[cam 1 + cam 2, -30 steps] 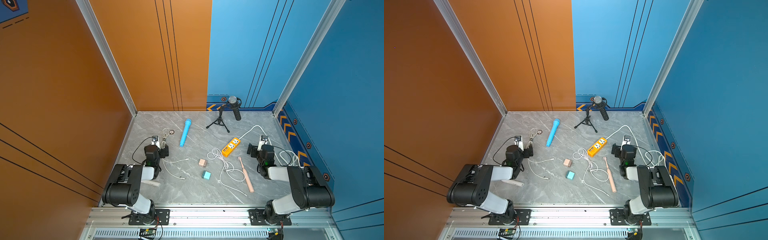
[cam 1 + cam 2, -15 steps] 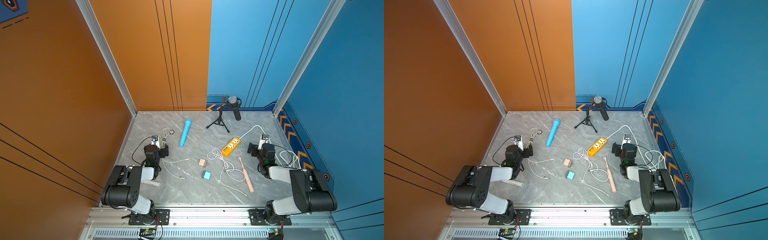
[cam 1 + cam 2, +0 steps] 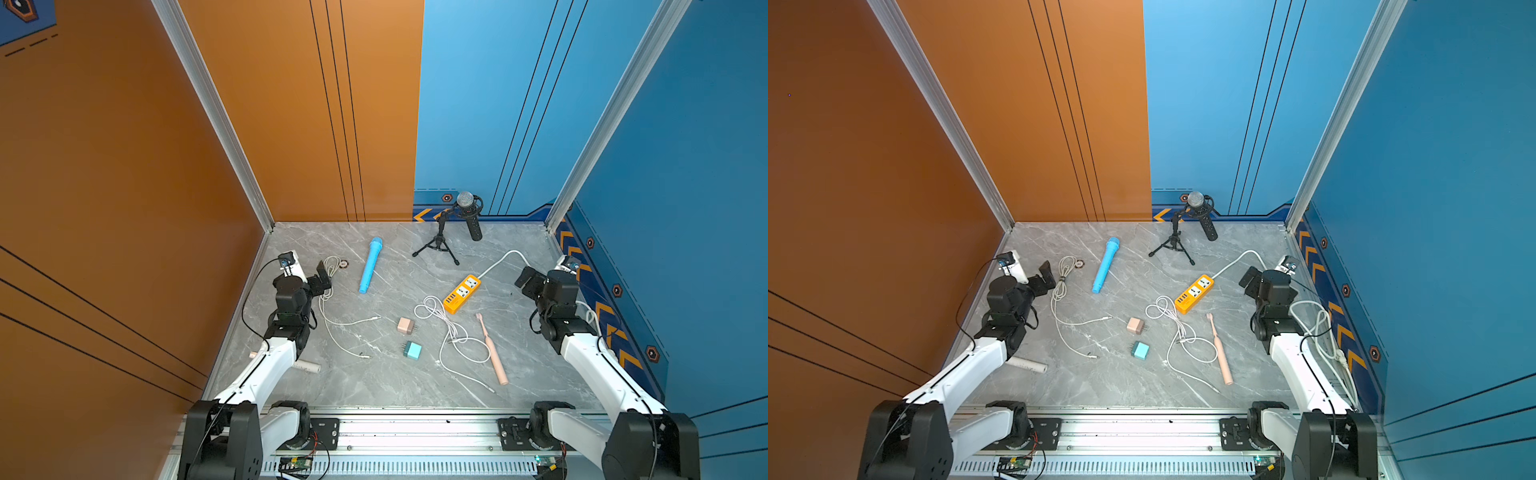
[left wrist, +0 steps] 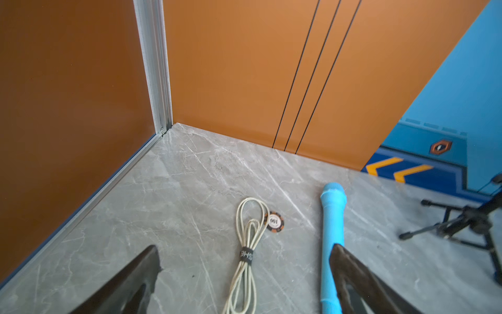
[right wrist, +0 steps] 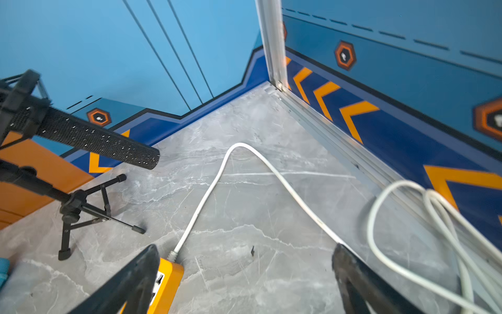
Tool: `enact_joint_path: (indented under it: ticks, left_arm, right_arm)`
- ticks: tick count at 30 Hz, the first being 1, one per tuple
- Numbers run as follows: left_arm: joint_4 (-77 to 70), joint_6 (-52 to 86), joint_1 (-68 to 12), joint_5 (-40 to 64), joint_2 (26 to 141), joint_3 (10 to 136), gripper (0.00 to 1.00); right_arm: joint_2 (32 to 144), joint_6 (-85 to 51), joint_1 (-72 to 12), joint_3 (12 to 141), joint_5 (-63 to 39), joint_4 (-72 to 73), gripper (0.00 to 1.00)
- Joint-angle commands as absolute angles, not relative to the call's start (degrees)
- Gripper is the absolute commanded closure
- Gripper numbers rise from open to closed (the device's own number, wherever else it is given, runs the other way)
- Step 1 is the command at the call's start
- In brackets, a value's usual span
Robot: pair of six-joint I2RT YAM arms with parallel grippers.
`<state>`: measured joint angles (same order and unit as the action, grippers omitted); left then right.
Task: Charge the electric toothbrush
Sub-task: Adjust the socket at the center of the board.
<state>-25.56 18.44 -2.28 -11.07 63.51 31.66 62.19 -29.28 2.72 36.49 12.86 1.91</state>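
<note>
Released, empty: left end effector (image 3: 323, 277), hovering by tied cord (image 4: 245, 255). Likewise spread wide, empty: right end effector (image 3: 527, 281), near power strip (image 3: 462, 293). Flat on desk (image 3: 374, 386): pink toothbrush (image 3: 492, 351), head end near strip, against loose white cable (image 3: 446, 328) loops.

Likely trouble:
- snagging loops on lift, dragging strip
- slim rounded handle rolling out of pinch
- choosing wrong one of pink adapter (image 3: 405, 325) or teal adapter (image 3: 412, 350)
- grabbing tied cord instead of right lead

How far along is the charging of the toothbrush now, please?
Done: nothing yet. The pink toothbrush lies flat, the white cable loose beside it, the orange power strip with empty sockets. In hand: nothing; both arms' jaws stand open and empty. Left: everything, joining toothbrush, cable, an adapter and strip.
</note>
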Motion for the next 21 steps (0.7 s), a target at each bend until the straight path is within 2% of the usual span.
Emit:
enact_joint_path:
  ticks: [1, 3, 8, 13, 21]
  left_arm:
    - [-17.8, 30.7, -0.9, -9.9, 63.9, 31.9, 0.02]
    - [-17.8, 28.6, -0.8, -4.0, 63.5, 32.1, 0.02]
    - [-13.4, 23.1, -7.1, -2.5, 61.3, 33.2, 0.02]
    - [-3.9, 16.4, -18.3, -3.5, 62.3, 37.1, 0.02]
    - [1.2, 10.9, -33.4, -4.9, 67.0, 40.3, 0.02]
  right_arm:
    - [62.1, -39.5, 4.0, 37.7, 12.3, -13.3, 0.00]
    - [63.2, -39.4, 3.8, 39.1, 11.6, -16.1, 0.00]
    - [70.6, -40.1, -1.0, 46.3, 11.1, -25.2, 0.00]
    - [80.4, -42.2, -9.4, 55.1, 11.0, -30.2, 0.00]
    - [96.0, -48.3, -19.6, 67.7, 12.3, -33.7, 0.04]
